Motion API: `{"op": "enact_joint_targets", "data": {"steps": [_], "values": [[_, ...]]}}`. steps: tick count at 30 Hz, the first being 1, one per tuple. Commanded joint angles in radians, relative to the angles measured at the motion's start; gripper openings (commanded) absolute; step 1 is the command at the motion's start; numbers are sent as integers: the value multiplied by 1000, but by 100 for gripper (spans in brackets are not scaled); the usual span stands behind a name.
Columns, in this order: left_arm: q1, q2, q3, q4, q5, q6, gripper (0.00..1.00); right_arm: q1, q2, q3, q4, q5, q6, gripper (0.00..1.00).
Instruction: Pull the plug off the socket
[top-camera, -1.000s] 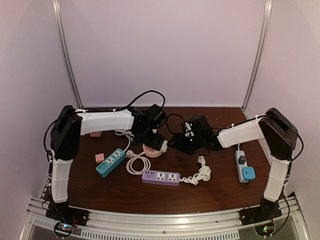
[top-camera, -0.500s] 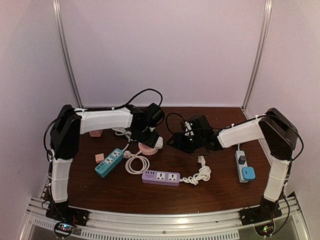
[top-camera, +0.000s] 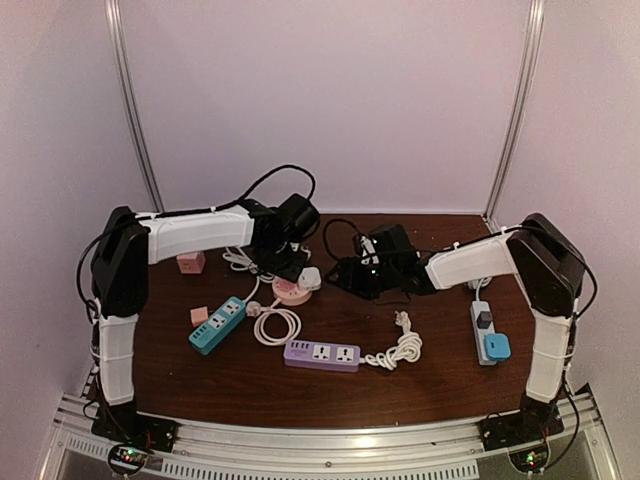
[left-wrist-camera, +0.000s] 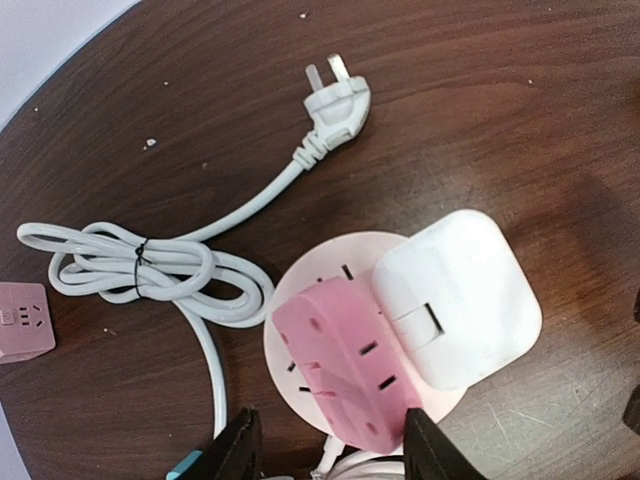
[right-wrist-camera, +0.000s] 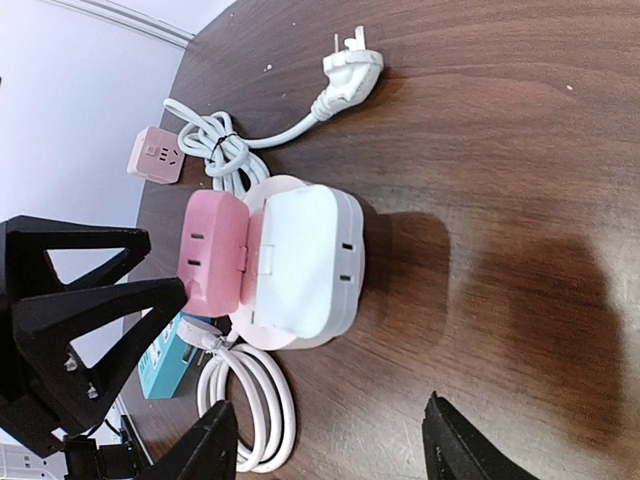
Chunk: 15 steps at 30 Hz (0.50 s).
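The white plug (left-wrist-camera: 455, 295) is sitting beside the pink block (left-wrist-camera: 345, 365), and both are resting on a round pale base (left-wrist-camera: 310, 270) on the dark worktop (left-wrist-camera: 520, 100), toward the back and a little left of centre in the top view. The left tool (left-wrist-camera: 330, 420) is reaching down over the pink block with its jaws apart, one on either side. One finger (left-wrist-camera: 425, 445) is lying against the block's edge, while the other is showing a gap, so this does not read as a firm clamp, though the block's lower end is hiding the contact and I cannot be sure. That placement is probably meant to pin the socket so it is not lifting along with the plug. The right tool (right-wrist-camera: 330, 405) is hovering just beside the pair, facing it with its jaws spread wide and nothing between them, lined up to take the white plug from the free side. A loose white cable (left-wrist-camera: 140, 265), tied in a loop, is lying near the base without touching the plug. A teal power strip (top-camera: 220, 324) and a purple one (top-camera: 322, 354) are lying nearer the arms, well apart from the work.
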Motion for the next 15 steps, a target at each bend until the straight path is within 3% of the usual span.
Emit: {"op": "enact_joint_targets", "data": {"steps": [1,8,15], "values": [[21,-54,-17,-10,-18,5,48,-3,65,91,-5,-28,-35,65],[31,-75,-49,-2,-10,2,44,-11,182,229,-32,-68,-62,64],[43,-93,-72,19,32,-4,44,-30,243,262,-5,-112,-33,64]]}}
